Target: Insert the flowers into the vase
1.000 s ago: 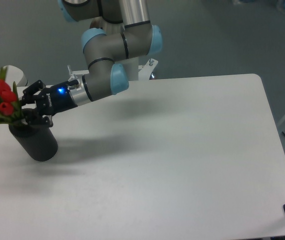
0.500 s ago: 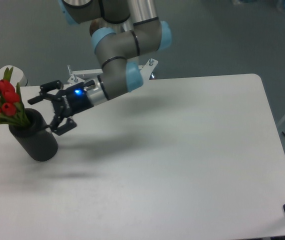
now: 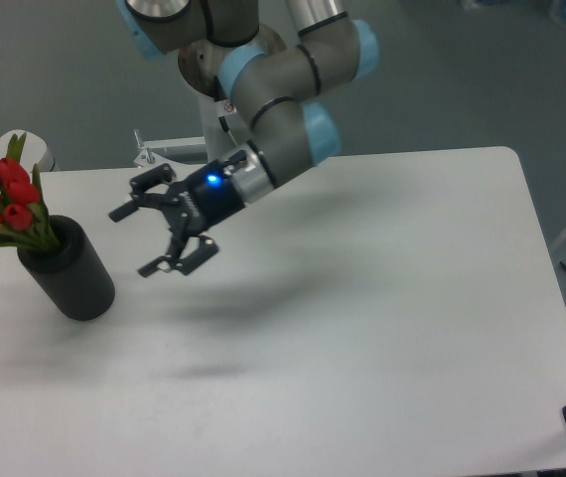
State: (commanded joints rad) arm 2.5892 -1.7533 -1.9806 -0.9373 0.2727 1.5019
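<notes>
flowers [image 3: 5, 204] — cropped at left edge

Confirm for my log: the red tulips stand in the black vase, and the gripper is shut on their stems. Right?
Not quite. The camera view shows the gripper open and apart from the red tulips, off to the right. The tulips do stand in the black vase.

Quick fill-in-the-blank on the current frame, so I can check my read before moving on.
1. The flowers stand in the ____.
2. The gripper has its jaws ____.
3. The vase sits near the table's ____ edge in the picture.
4. The gripper holds ____.

Missing words: vase; open; left; nothing
</notes>
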